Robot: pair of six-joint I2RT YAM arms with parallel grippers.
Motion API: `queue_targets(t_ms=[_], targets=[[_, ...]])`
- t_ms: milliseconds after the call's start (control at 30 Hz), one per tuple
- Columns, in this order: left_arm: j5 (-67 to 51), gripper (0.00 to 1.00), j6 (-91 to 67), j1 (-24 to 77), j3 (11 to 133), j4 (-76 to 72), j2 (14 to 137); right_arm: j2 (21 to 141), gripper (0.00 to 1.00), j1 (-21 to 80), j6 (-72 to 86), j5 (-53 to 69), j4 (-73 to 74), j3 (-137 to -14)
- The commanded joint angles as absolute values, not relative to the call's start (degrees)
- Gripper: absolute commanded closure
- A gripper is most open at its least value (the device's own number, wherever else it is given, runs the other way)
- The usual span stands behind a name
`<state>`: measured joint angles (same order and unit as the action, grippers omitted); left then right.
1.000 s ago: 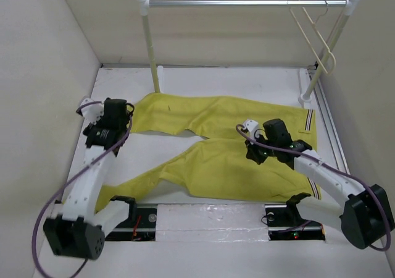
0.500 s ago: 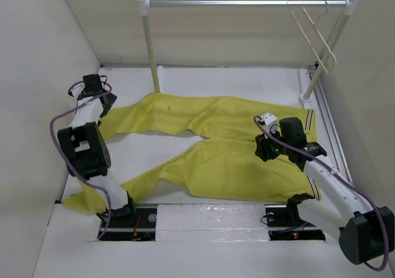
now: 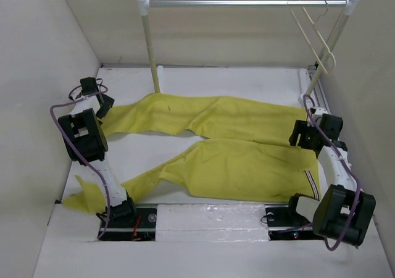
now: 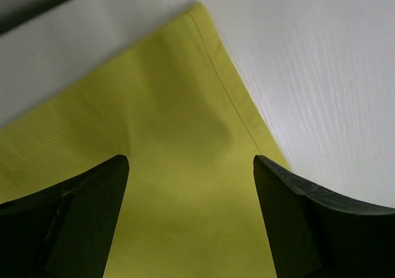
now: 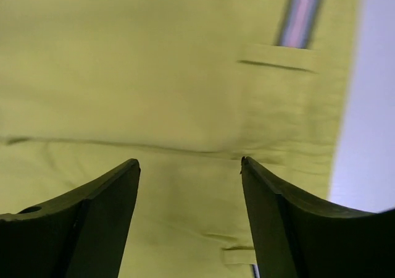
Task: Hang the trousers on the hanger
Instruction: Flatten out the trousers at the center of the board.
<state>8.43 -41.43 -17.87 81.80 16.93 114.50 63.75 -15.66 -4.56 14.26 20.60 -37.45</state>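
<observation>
The mustard-yellow trousers (image 3: pixel 234 160) lie flat on the white table, legs spread to the left and waistband to the right. My left gripper (image 3: pixel 102 107) hovers open over the far leg's cuff; in the left wrist view its jaws (image 4: pixel 191 167) straddle the hemmed corner of cloth (image 4: pixel 154 117) without gripping it. My right gripper (image 3: pixel 304 137) is open over the waistband end. The right wrist view shows it (image 5: pixel 190 164) above yellow cloth (image 5: pixel 154 74), with the striped tab (image 5: pixel 302 12) just ahead. The cream hanger (image 3: pixel 315 37) hangs by its hook at the right end of the rail.
A metal rail (image 3: pixel 247 3) on two white posts (image 3: pixel 151 49) crosses the back of the table. Beige walls close in on the left, right and back. The near leg's cuff (image 3: pixel 80 199) lies crumpled beside the left arm's base.
My right gripper has opened and travelled right from the trousers' hips to the waistband. My left arm has swung back and left to the far leg's cuff, jaws narrowing slightly.
</observation>
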Motion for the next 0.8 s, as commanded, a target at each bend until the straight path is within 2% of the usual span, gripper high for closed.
queue_targets(t_ms=[0, 200, 367, 400, 500, 567, 600, 633, 733, 767], targets=[[9.5, 0.22, -43.6, -18.5, 81.6, 16.6, 112.0, 64.2, 0.27, -21.9, -3.4, 13.7, 14.9, -39.5], [7.2, 0.26, -47.1, -18.0, 76.3, 11.9, 109.0, 71.7, 0.21, -33.6, -5.2, 16.1, 14.8, -43.9], [7.4, 0.25, -47.1, -17.5, 75.8, 12.1, 110.1, 84.0, 0.18, -34.3, -6.8, 24.1, 15.0, -49.2], [6.9, 0.26, -47.2, -17.5, 75.9, 12.0, 110.6, 87.7, 0.18, -34.8, -7.1, 28.8, 13.6, -49.2], [6.4, 0.28, -47.9, -17.5, 75.1, 11.1, 110.7, 90.9, 0.21, -35.4, -6.5, 34.1, 10.5, -47.9], [6.5, 0.35, -47.8, -17.5, 74.3, 10.6, 110.5, 91.3, 0.27, -35.4, -5.4, 34.9, 8.6, -46.9], [6.8, 0.36, -47.6, -17.5, 74.2, 10.5, 110.5, 91.6, 0.34, -35.4, -5.1, 35.0, 8.4, -46.8], [6.9, 0.40, -47.3, -17.5, 74.3, 10.5, 110.5, 91.4, 0.53, -36.0, -4.4, 34.7, 8.5, -46.7], [7.9, 0.55, -46.8, -17.5, 74.7, 10.5, 110.7, 89.8, 0.86, -36.0, -3.3, 32.4, 8.4, -47.3], [7.9, 0.61, -46.7, -17.5, 74.7, 10.5, 110.9, 88.3, 0.91, -36.0, -3.1, 31.3, 9.0, -47.7]])
